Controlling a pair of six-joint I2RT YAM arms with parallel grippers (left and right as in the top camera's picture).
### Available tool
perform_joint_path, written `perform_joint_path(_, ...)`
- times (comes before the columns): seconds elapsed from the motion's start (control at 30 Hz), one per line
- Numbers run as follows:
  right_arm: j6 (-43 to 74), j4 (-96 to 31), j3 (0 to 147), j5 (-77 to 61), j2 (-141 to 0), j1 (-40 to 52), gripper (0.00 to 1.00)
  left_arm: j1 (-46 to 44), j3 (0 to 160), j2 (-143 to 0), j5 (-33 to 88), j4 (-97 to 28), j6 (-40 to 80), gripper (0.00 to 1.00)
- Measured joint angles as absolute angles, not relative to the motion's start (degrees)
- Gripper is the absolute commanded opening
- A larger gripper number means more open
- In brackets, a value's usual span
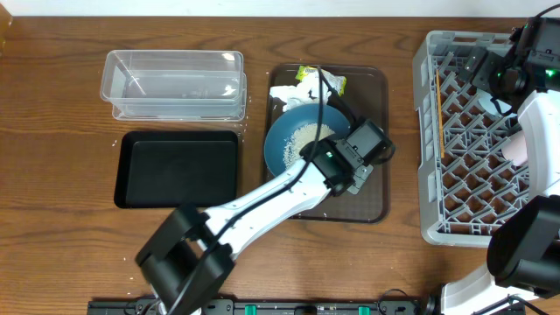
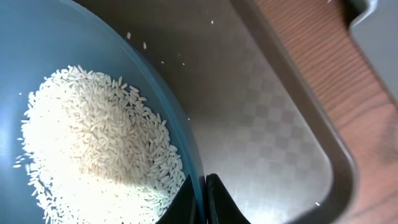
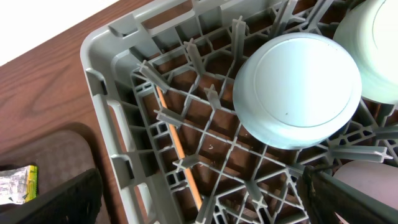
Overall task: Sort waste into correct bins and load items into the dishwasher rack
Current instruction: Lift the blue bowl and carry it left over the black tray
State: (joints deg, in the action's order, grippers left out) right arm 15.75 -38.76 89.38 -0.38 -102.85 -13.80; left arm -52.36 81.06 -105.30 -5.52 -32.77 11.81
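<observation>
Blue rim first: the left tool (image 2: 204, 200) is pressed together on the edge of the deep-blue dish (image 2: 74, 37), 1 finger inside and 1 outside. Loose white rice (image 2: 93, 143) is heaped in that dish, which sits on the brown serving tray (image 2: 261, 149). At the tray's far end lie the crumpled white tissue (image 1: 284, 94), just beside the dish, and the yellow-green wrapper (image 1: 313, 79). Left of the tray on the worktop (image 1: 52, 105) are the clear tub (image 1: 175, 83) and, nearer, the black tray (image 1: 179, 168). The right tool (image 3: 208, 198) hangs spread wide over the grey dishwasher rack (image 3: 99, 93), where a light-blue bowl (image 3: 298, 87) sits upside down near a wooden chopstick (image 3: 180, 152).
</observation>
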Motion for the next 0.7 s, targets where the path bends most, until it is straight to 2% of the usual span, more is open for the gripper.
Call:
perform_joint_path(0.33, 15.75, -38.76, 89.38, -0.38, -102.85, -13.80, 0.99, -50.11, 81.06, -98.83, -4.86, -36.05, 15.22, 0.06)
perform_joint_path(0.53, 15.75, -38.76, 89.38, -0.38, -102.85, -13.80, 0.99, -44.77, 81.06, -95.37, -4.21, -38.79, 19.18, 0.06)
perform_joint_path(0.7, 15.75, -38.76, 89.38, -0.38, -102.85, -13.80, 0.99, -39.81, 81.06, -93.30, 1.43, -39.03, 20.73, 0.06)
